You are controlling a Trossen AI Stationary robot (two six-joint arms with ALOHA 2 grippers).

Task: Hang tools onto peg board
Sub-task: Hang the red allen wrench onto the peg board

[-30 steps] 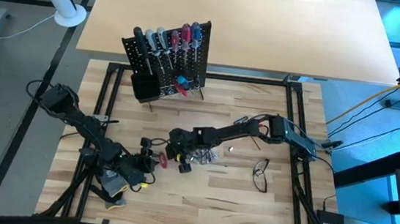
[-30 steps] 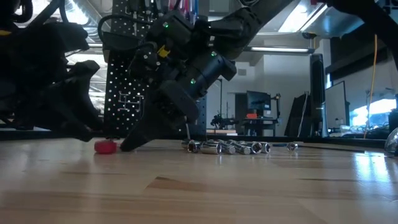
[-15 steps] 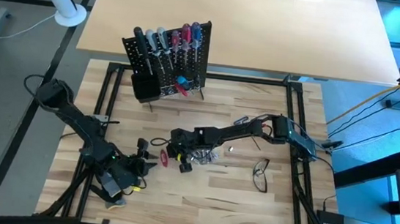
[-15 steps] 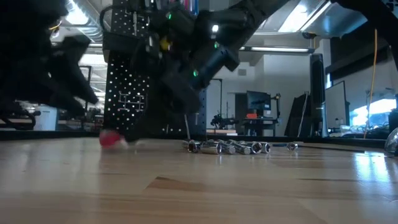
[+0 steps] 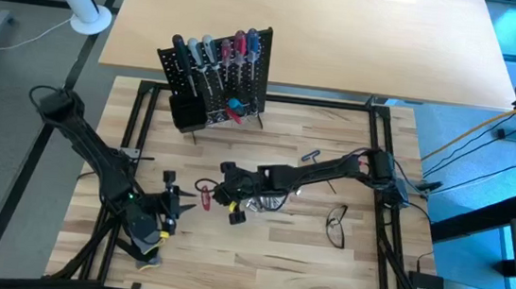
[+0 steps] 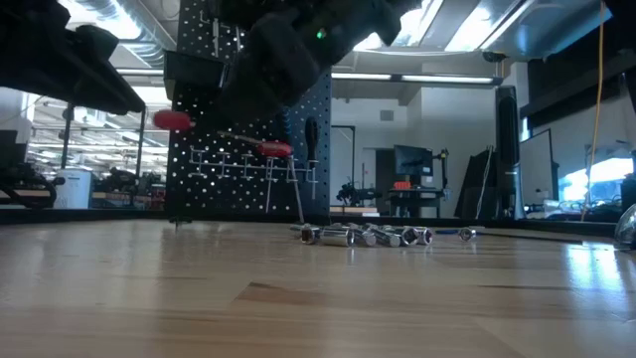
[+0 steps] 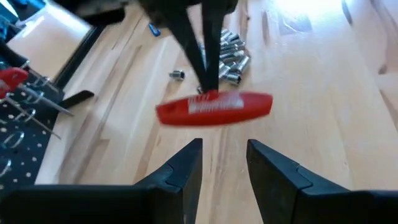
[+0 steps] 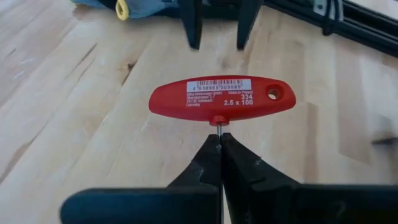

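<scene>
Red T-handle key [image 8: 221, 102] pinched by right gripper [image 8: 219, 144], left gripper [image 7: 224, 163] spread nearby

Right gripper [image 8: 219, 144] raised off the table mid-board, arm stretched across from the right, fingers pinched tight together. Left gripper [image 7: 224, 163] raised at front-left, facing it, fingers parted.

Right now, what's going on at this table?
The right gripper is shut on the thin metal shaft of a red T-handle tool, holding it above the tabletop. The left gripper faces the tool with open fingers, not touching it. Several tools already hang on the peg board, and silver bits lie loose on the wood.
</scene>
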